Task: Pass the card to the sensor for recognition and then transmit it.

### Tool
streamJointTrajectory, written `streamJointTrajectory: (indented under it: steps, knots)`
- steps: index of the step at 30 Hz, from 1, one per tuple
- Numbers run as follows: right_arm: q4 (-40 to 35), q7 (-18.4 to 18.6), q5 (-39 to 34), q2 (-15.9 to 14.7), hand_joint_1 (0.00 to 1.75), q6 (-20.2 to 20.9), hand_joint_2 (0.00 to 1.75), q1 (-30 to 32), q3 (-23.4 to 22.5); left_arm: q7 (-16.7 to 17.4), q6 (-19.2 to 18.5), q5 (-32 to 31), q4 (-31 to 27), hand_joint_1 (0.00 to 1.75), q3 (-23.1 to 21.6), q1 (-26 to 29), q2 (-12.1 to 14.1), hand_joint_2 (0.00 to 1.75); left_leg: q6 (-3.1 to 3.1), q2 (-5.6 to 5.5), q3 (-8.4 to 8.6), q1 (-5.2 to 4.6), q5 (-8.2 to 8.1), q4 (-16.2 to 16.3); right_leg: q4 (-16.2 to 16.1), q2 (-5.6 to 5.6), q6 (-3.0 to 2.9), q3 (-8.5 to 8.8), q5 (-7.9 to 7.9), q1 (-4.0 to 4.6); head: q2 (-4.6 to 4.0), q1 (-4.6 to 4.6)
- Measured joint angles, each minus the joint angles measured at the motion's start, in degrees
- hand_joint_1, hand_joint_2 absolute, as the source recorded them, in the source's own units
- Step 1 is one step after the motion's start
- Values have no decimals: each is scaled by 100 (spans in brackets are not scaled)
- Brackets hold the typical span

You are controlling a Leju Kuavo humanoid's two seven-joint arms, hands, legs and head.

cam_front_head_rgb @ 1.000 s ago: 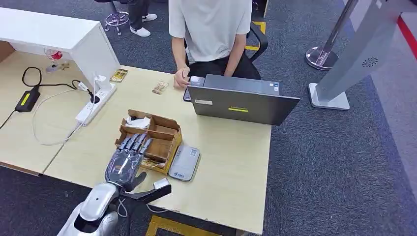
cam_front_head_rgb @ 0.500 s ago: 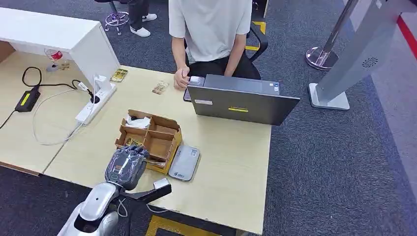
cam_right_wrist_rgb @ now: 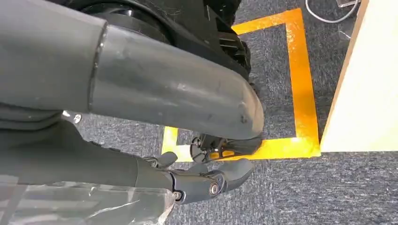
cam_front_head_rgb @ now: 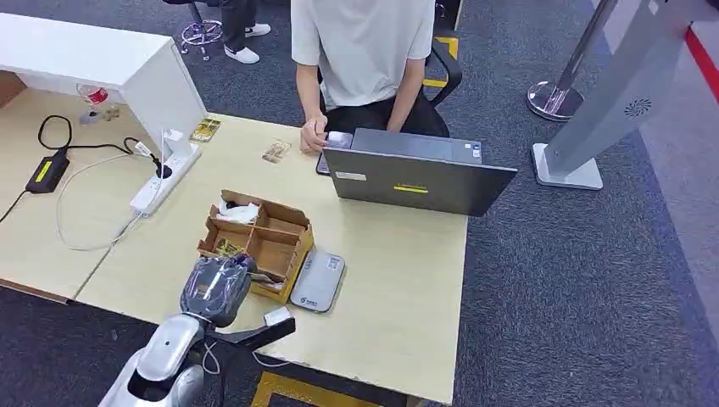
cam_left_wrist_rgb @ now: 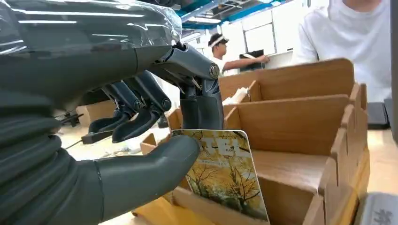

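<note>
1. Head view gives me the pale wooden table (cam_front_head_rgb: 398, 280), with a person (cam_front_head_rgb: 363, 51) in a white shirt seated at its far edge behind a grey laptop (cam_front_head_rgb: 415, 178).
2. My left arm (cam_front_head_rgb: 165, 360) comes up from the near edge of the table.
3. I see the brown compartment box (cam_front_head_rgb: 259, 242) near the middle of the table, with white crumpled paper (cam_front_head_rgb: 237, 209) in a far compartment.
4. Just to the right of the box lies the flat grey sensor (cam_front_head_rgb: 318, 281).
5. My left hand (cam_front_head_rgb: 217, 287) sits at the box's near-left corner; in the left wrist view, my thumb (cam_left_wrist_rgb: 155, 164) and a dark finger pinch the card (cam_left_wrist_rgb: 225, 173).
6. That card, printed with yellow autumn trees, stands tilted at the box's near wall.
7. My right hand (cam_right_wrist_rgb: 202, 180) hangs over grey carpet beside yellow floor tape (cam_right_wrist_rgb: 300, 98), its fingers loosely curled with nothing in them.
</note>
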Motion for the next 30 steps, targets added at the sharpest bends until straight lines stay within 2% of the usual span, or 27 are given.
streamJointTrajectory:
  steps: [7, 12, 16, 22, 26, 30]
  knots:
    - [0, -24, 18, 0, 0, -2, 0, 0, 0, -18, 229, -13, -66, 175, 57, -19, -63, 175, 0, 0, 0, 0, 0, 0, 0, 0, 0, 0, 0, 0, 0, 0]
    - [0, -52, 55, 0, 0, -2, 0, 2, 0, -42, 245, 24, -284, 175, 72, -101, -85, 175, 0, 0, 0, 0, 0, 0, 0, 0, 0, 0, 1, 0, 0, 0]
    - [0, -63, 57, 0, 0, -11, 0, 2, -7, -138, 205, 48, -571, 175, 72, -194, -83, 175, 0, 0, 0, 0, 0, 1, 0, -1, 0, 0, 1, 0, 0, 0]
    - [0, -63, 48, 0, 0, -28, 0, 3, -42, -177, -46, 135, -1142, 175, 68, -397, -9, 175, 0, 0, 0, 1, 0, 1, 0, 0, 0, -1, 1, 0, 0, 0]
    - [0, -57, 105, 0, 0, -26, 0, 2, -46, -105, -221, 330, -1467, 175, 22, -797, 92, 175, 0, -2, 1, 1, 2, 1, 1, -4, 0, 0, 1, 0, 0, 2]
    - [0, -20, 284, 0, 0, 11, 0, -7, -44, 242, -208, 102, -1476, 175, 15, -1472, 127, 175, 3, -2, 1, 1, 7, 2, 1, -4, 1, 0, 6, 1, 0, 2]
